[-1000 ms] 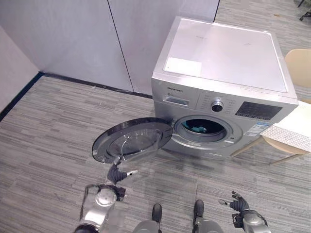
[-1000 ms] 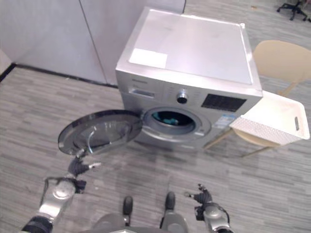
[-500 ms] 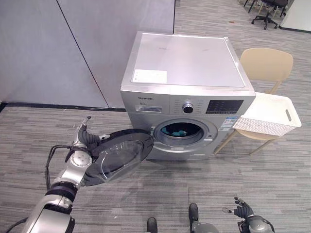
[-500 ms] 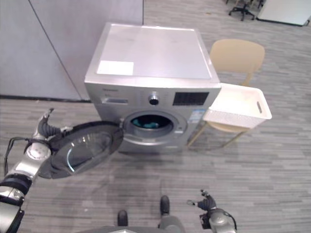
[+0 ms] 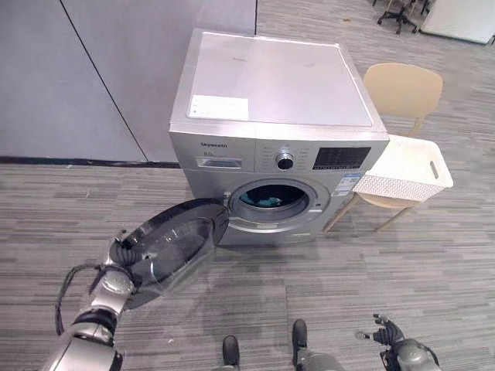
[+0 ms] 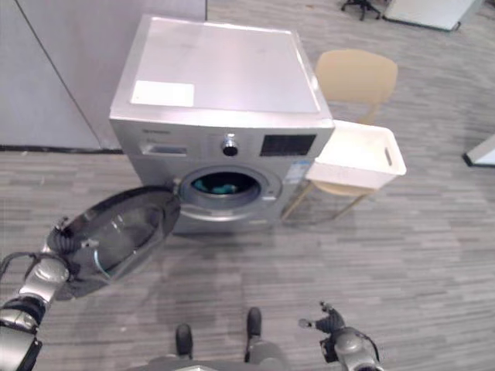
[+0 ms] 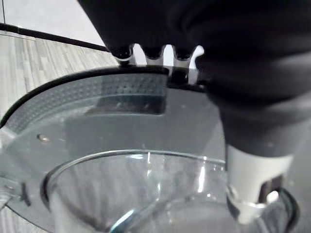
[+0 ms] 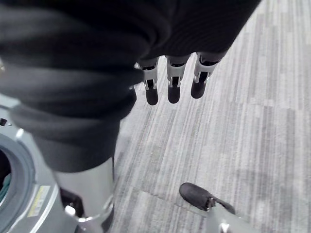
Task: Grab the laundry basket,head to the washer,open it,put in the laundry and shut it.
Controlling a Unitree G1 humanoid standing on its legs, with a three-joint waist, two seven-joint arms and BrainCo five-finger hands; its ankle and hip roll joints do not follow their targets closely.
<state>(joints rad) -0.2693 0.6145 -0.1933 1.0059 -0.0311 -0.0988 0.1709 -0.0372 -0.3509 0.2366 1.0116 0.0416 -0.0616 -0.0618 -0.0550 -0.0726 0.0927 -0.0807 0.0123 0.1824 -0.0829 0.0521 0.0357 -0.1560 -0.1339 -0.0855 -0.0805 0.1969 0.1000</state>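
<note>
The washer [image 5: 278,116] stands at upper centre with its door [image 5: 174,247] swung wide open toward the lower left. Teal laundry [image 5: 264,200] already lies inside the drum, seen through the round opening. The white basket [image 5: 406,166] rests on a beige chair [image 5: 398,89] just right of the washer, and from here it looks empty. So fetching, walking, opening and loading appear done; only shutting the door is left.

The left hand [image 5: 122,253] is at the door's outer rim, lower left; in its wrist view the fingers [image 7: 146,52] reach over the rim's edge and the thumb lies along the glass, but how tightly they curl there I cannot tell. The right hand [image 5: 384,334] hangs low at the bottom right over the floor, fingers loosely extended and holding nothing.
</note>
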